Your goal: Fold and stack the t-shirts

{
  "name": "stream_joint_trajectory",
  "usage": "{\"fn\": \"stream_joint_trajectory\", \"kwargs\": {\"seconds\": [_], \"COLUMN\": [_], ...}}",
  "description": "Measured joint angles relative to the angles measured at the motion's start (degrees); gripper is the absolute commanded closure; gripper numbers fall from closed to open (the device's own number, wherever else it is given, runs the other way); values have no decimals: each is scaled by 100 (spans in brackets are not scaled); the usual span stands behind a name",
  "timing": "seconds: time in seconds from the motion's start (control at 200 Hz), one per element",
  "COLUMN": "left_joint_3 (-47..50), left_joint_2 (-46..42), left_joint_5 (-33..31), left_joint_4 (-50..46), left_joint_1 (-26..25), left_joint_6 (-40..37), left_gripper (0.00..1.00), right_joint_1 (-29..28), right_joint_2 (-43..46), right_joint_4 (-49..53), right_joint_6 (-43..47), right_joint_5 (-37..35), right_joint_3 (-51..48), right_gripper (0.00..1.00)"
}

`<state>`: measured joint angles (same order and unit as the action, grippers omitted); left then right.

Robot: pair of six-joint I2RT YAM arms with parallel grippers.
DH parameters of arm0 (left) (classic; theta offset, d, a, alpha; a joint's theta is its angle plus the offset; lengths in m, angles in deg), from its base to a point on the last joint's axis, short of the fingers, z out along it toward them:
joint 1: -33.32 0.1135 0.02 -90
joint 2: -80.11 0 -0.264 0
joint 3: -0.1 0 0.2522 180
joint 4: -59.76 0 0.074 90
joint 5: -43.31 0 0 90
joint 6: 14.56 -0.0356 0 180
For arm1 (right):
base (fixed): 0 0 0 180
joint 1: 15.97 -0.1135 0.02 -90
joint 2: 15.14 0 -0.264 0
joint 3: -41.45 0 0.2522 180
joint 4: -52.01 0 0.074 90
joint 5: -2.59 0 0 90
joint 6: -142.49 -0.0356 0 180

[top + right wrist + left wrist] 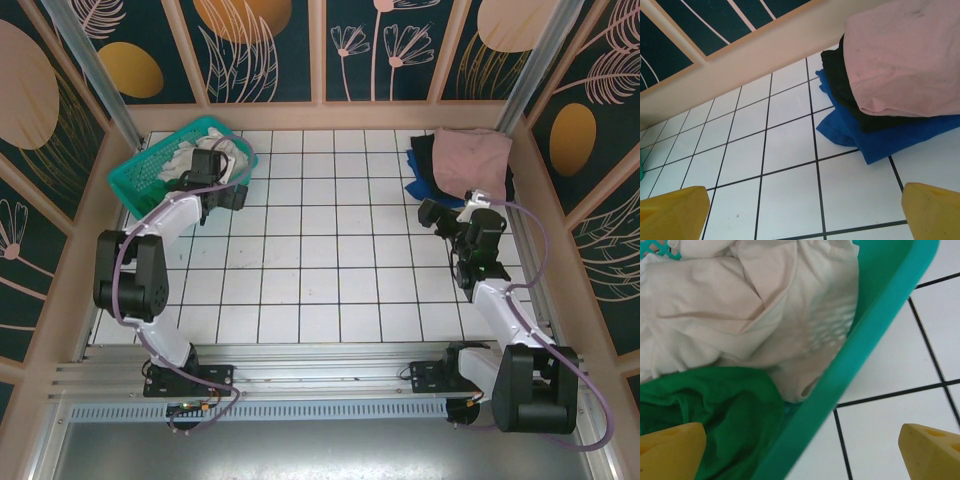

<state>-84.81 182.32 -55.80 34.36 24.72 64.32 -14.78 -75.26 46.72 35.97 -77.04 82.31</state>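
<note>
T-shirts lie at both grippers: the left gripper, jaws wide apart, hangs over a crumpled green t-shirt and a cream t-shirt in the teal basket. The right gripper, jaws equally apart, faces a folded stack on the table: pink t-shirt on black t-shirt on blue t-shirt.

At the counter's far right corner the pink shirt covers most of the black shirt and blue shirt, and the right wrist view's top and right edges cut it off. In the basket, white cloth is overlapped by the green shirt, itself cropped left and below. From above, the left end effector hides some contents.
</note>
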Motion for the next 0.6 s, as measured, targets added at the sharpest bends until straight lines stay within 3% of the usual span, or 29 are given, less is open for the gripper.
{"fn": "stream_joint_trajectory", "kwargs": {"seconds": [0.075, 0.285, 0.475, 0.601], "left_joint_3": [-273, -723, -1073, -1847], "left_joint_2": [315, 916, 1021, 1502], "left_joint_5": [-50, -238, -232, -304], "left_joint_4": [-107, -448, -697, -1113], "left_joint_1": [2, 11, -15, 94], "left_joint_6": [-155, -339, -232, 173], "left_gripper": [16, 57, 79, 85], "right_joint_1": [37, 181, 227, 256], "right_joint_2": [0, 0, 0, 0], "right_joint_4": [-2, -17, -48, -59], "right_joint_6": [9, 11, 9, 9], "right_joint_5": [46, 85, 151, 173], "right_joint_3": [-72, -136, -177, -177], "right_gripper": [1, 1, 1, 1]}}
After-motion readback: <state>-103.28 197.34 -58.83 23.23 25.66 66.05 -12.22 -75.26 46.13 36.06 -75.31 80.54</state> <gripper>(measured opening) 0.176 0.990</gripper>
